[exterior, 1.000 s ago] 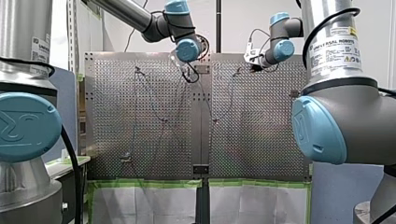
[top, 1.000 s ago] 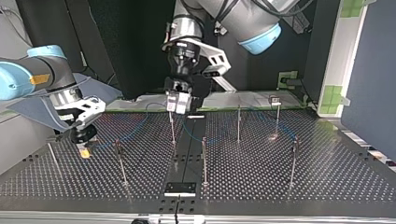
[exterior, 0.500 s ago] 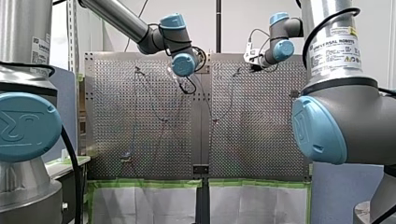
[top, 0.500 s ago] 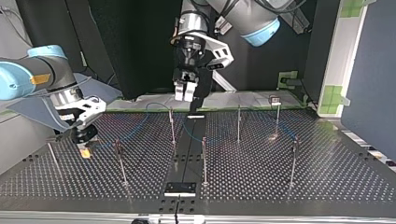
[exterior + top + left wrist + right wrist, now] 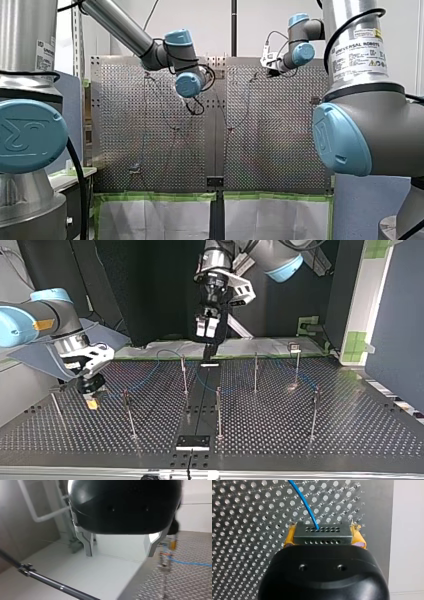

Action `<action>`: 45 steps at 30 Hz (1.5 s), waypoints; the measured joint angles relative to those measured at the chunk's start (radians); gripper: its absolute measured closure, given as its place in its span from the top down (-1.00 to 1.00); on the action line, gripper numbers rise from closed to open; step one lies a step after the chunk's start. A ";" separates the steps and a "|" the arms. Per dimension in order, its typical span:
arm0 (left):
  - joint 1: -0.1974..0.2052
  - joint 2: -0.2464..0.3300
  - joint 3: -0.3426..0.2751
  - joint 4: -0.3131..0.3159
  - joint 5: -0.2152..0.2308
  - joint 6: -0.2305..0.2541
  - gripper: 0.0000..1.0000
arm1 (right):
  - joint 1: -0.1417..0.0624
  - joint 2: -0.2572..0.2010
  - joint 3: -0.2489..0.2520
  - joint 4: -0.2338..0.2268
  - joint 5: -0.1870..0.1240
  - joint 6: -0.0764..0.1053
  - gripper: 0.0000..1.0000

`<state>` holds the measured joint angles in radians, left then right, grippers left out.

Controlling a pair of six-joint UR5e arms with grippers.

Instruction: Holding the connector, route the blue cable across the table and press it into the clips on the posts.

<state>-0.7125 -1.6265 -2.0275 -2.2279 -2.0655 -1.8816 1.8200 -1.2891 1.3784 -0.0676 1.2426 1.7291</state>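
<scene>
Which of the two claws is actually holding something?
My right claw, yellow-padded, grips the connector on the blue cable; my left claw hangs open, empty.

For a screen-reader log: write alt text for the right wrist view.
My right pincer is shut on a grey connector, clamped between its yellow pads. A blue cable runs from the connector's middle out over the perforated table.

My left arm's jaws hang high above the surface's [image 5: 350, 430] far edge, touching nothing. My right arm's jaws, yellow-padded, sit low near its left edge; from there the blue cable [image 5: 145, 376] strings rightward between thin upright posts [image 5: 218, 412].
</scene>
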 joint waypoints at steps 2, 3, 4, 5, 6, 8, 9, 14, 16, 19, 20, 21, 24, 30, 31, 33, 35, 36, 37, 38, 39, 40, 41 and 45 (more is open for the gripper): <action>0.004 0.000 -0.021 -0.009 0.008 -0.001 1.00 | 0.000 0.000 0.000 0.000 0.001 0.000 -1.00; 0.005 0.000 -0.030 -0.012 0.012 0.000 1.00 | 0.000 0.000 0.000 0.000 0.001 0.000 -1.00; 0.007 0.000 -0.043 -0.014 0.014 0.000 1.00 | 0.000 0.000 0.000 0.000 0.001 0.000 -1.00; 0.008 0.000 -0.053 -0.015 0.015 0.000 1.00 | 0.000 0.000 0.000 0.000 0.001 0.000 -1.00; 0.009 0.000 -0.062 -0.016 0.016 0.000 1.00 | 0.000 0.001 0.000 0.000 0.001 -0.001 -1.00; 0.010 0.000 -0.082 -0.018 0.018 0.001 1.00 | 0.000 0.001 0.000 -0.001 0.001 -0.001 -1.00; 0.011 0.000 -0.090 -0.018 0.018 0.002 1.00 | 0.000 0.001 0.000 -0.001 0.001 -0.001 -1.00; 0.012 0.000 -0.137 -0.024 0.017 0.002 1.00 | 0.000 0.001 0.000 0.000 0.001 -0.001 -1.00; 0.012 0.000 -0.156 -0.025 0.017 0.002 1.00 | 0.000 0.001 0.000 0.000 0.000 -0.002 -1.00; 0.013 0.000 -0.183 -0.026 0.017 0.003 1.00 | 0.000 0.001 0.000 0.000 0.000 -0.002 -1.00; 0.013 0.000 -0.192 -0.026 0.016 0.002 1.00 | 0.000 0.001 0.000 0.000 0.000 -0.002 -1.00; 0.013 0.000 -0.200 -0.026 0.016 0.002 1.00 | 0.000 0.001 0.000 0.000 0.000 -0.002 -1.00; 0.013 0.000 -0.231 -0.026 0.016 0.003 1.00 | 0.000 0.001 0.000 0.001 0.000 -0.002 -1.00; 0.017 0.000 -0.289 -0.024 0.015 0.001 1.00 | 0.000 0.001 0.000 0.001 0.000 -0.002 -1.00; 0.019 0.000 -0.299 -0.023 0.015 0.001 1.00 | 0.000 0.001 0.000 0.001 0.000 -0.003 -1.00; 0.021 0.000 -0.313 -0.021 0.016 0.000 1.00 | 0.000 0.001 0.000 0.001 0.000 -0.003 -1.00; 0.025 0.000 -0.330 -0.020 0.017 0.000 1.00 | 0.000 0.001 0.000 0.001 0.000 -0.003 -1.00; 0.027 0.000 -0.338 -0.020 0.017 -0.001 1.00 | 0.000 0.001 0.000 0.001 0.000 -0.003 -1.00; 0.030 0.000 -0.346 -0.020 0.018 -0.001 1.00 | 0.000 0.001 0.000 0.001 0.000 -0.003 -1.00; 0.031 0.000 -0.351 -0.020 0.018 -0.001 1.00 | 0.000 0.000 0.000 0.001 0.000 -0.003 -1.00; 0.032 0.000 -0.354 -0.020 0.018 -0.002 1.00 | 0.000 0.000 0.000 0.001 0.000 -0.003 -1.00; 0.033 0.000 -0.357 -0.020 0.018 -0.002 1.00 | 0.000 0.000 0.000 0.002 0.000 -0.003 -1.00; 0.033 0.000 -0.359 -0.020 0.018 -0.002 1.00 | 0.000 0.000 0.000 0.001 0.000 -0.003 -1.00; 0.034 0.000 -0.361 -0.020 0.018 -0.002 1.00 | 0.000 0.000 0.000 0.001 0.000 -0.003 -1.00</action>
<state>-0.6787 -1.6266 -2.3883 -2.2474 -2.0471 -1.8836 1.8201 -1.2895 1.3784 -0.0662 1.2427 1.7260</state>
